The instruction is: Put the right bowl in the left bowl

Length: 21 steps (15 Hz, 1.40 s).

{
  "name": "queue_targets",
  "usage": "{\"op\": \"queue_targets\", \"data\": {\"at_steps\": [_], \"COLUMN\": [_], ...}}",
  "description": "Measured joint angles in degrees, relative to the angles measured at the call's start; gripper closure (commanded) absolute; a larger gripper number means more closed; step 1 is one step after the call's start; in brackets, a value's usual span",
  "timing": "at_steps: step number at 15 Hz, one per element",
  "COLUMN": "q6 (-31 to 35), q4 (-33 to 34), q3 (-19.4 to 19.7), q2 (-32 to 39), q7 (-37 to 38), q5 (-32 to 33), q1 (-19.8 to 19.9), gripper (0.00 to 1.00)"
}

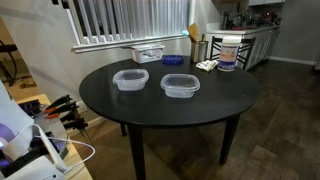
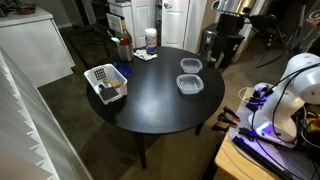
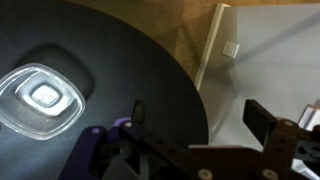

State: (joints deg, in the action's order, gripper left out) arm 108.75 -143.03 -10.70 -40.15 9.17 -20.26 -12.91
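Close to the wall by the window stands a round black worktop [image 1: 200,115] on dark legs, its matt surface mostly bare. The right bowl [image 1: 180,85] sits upright near the centre. The left bowl [image 1: 130,79] is near it but apart, with a strip of black surface between them. Both are empty and neither is nested in the other. In an exterior view from the side, the right bowl [image 2: 191,66] is farther from the camera and the left bowl [image 2: 189,84] nearer.

Toward the far edge by the window are a white-rimmed rectangular tub [image 1: 148,53] and a small blue dish [image 1: 173,60] just beside it. A white canister with a white and blue label [image 1: 228,52] and a holder of wooden utensils [image 1: 196,42] stand near the rim. Vertical blinds [image 1: 120,20] cover the window, the floor [image 1: 285,105] is dark wood, and pale cabinets [image 1: 258,42] fill the back corner. From the side, a white door [image 2: 175,18] shows behind the worktop.

The white robot arm [image 2: 296,75] is well off to one side over a cluttered bench with cables [image 2: 250,105]. In the wrist view the jaws stand apart with nothing between them, one dark finger [image 3: 138,112] over the black surface near its curved edge. One clear tub shows at the far left of that view; which of the two it is cannot be told.
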Motion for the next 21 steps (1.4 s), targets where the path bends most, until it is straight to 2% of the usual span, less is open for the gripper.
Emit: {"op": "queue_targets", "data": {"at_steps": [5,11,17,21], "q6": [6.7,15.7,23.6,26.0], "q4": [2.2,2.4,2.4,2.5], "q3": [2.9,5.5,8.5,9.1], "q2": [3.2,10.8,19.2,21.9], "q7": [0.0,0.0,0.2,0.2], "q5": [0.2,0.3,0.3,0.7], "q1": [6.3,10.7,12.2,12.4], "gripper": [0.00,0.00,0.00,0.00]}}
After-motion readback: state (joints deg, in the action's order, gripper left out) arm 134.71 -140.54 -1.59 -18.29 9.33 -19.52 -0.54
